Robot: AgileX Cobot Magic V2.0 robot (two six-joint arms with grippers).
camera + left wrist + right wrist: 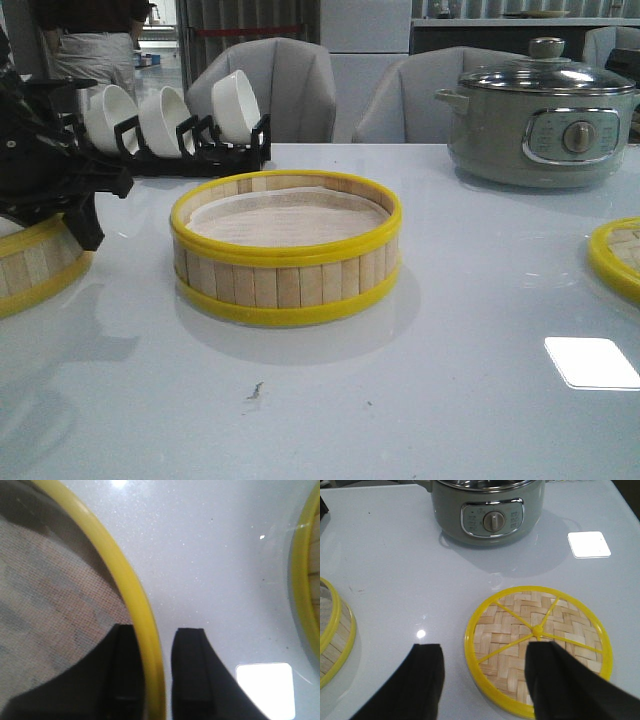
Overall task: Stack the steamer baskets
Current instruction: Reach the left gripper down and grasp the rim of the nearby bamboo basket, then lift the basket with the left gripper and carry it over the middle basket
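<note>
A steamer basket (285, 250) with a cloth liner stands in the middle of the table; it also shows in the right wrist view (335, 635). A second steamer basket (35, 265) sits at the left edge. My left gripper (85, 225) straddles its yellow rim (125, 580), one finger inside over the cloth, one outside; a thin gap shows beside the outer finger (190, 670). The woven lid (520, 625) lies flat at the right (615, 255). My right gripper (485, 650) is open and empty above the lid's near edge.
A grey-green electric pot (540, 120) with a glass lid stands at the back right. A black rack with white bowls (170, 120) stands at the back left. Chairs stand behind the table. The middle basket's rim (305, 580) edges the left wrist view.
</note>
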